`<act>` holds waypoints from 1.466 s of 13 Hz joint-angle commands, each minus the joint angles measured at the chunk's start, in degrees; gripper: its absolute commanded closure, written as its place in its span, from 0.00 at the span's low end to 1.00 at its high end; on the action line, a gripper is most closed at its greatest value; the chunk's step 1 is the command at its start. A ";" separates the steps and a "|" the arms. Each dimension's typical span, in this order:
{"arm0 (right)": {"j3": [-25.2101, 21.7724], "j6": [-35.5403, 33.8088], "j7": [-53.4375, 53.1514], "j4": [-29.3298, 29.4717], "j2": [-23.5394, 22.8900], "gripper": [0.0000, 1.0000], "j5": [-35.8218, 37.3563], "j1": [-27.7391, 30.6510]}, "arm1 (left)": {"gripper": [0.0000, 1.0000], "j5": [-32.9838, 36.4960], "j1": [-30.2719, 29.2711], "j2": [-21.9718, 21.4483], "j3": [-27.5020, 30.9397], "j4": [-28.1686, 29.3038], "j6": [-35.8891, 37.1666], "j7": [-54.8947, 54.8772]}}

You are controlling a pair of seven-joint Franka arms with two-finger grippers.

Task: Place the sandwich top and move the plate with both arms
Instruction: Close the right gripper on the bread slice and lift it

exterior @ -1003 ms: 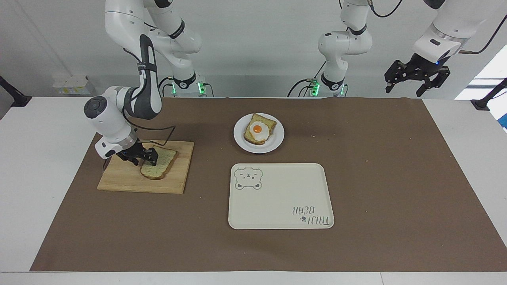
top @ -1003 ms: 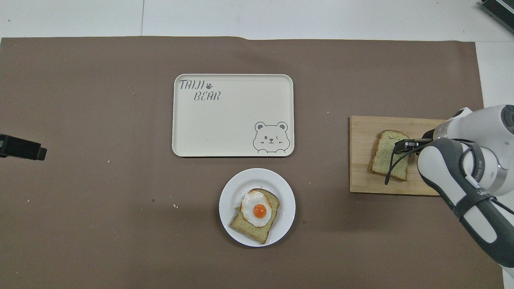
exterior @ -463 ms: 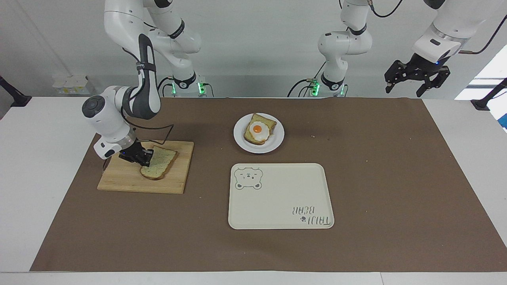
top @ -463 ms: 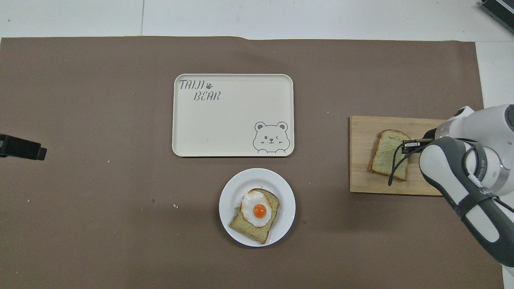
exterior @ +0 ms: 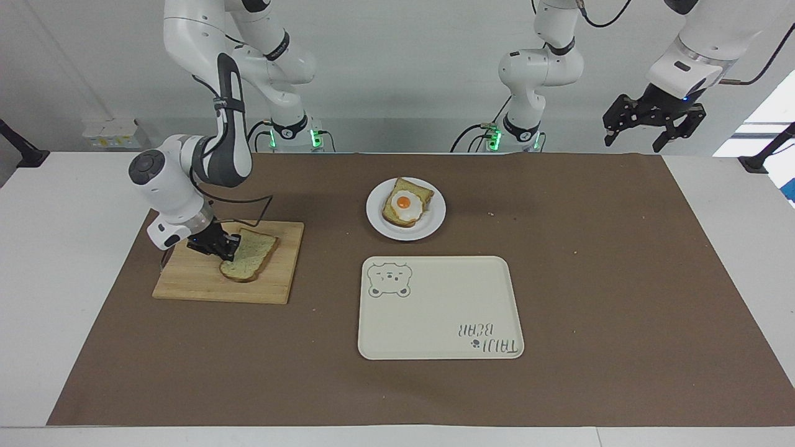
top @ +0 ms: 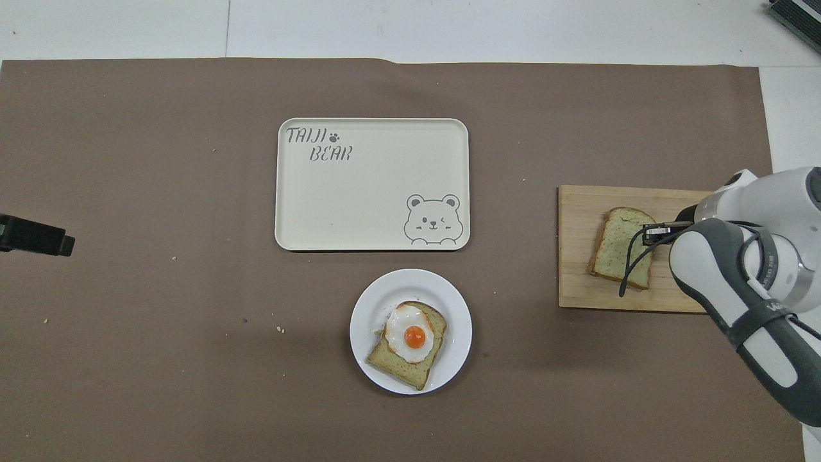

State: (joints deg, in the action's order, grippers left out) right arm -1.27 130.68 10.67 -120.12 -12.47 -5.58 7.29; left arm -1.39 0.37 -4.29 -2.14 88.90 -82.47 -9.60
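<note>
Closure is the news: a second ago the right hand (exterior: pixel 231 246) stood with its fingers spread over the edge of the sandwich top (exterior: pixel 251 262); now they are pinched shut on that edge, at the side of the slice that faces the arm's own wrist. The slice lies flat on the wooden board (exterior: pixel 273 288), with most of it reaching out ahead of the hand, toward the middle of the surface (exterior: pixel 590 261). By my reading the grasp is made and the lift is not yet begun.

From the hand, the plate (exterior: pixel 433 225) with the egg toast (exterior: pixel 407 204) lies well apart, toward the left arm's end, and the bear tray (exterior: pixel 441 310) sits next to it, farther from the robots. The left hand (exterior: pixel 652 121) waits, fingers wide and holding nothing, raised above the edge of the brown mat at its own end.
</note>
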 commanded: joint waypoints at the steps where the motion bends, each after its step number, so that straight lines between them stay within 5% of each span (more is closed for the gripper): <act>1: 0.66 -0.94 2.34 2.33 -0.63 1.00 -0.75 0.54 | 0.00 -0.46 0.16 -1.77 0.12 2.33 -1.46 -0.15; 8: 2.32 -28.79 3.13 17.27 3.33 1.00 -0.92 0.01 | 0.00 -0.46 0.07 -1.77 0.12 2.33 -1.55 -0.15; 14: 4.61 -34.18 4.89 18.61 3.76 1.00 -4.88 -0.17 | 0.00 -0.46 0.16 -1.77 0.12 2.33 -1.46 -0.15; 19: 11.19 -33.48 0.15 17.90 4.21 1.00 -5.75 -0.26 | 0.00 -0.46 0.07 -1.86 0.12 2.50 -1.37 -0.15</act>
State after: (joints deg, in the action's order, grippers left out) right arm 7.96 96.76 11.91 -102.00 -8.62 -9.47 6.59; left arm -1.39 0.37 -4.33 -2.14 88.93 -82.48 -9.60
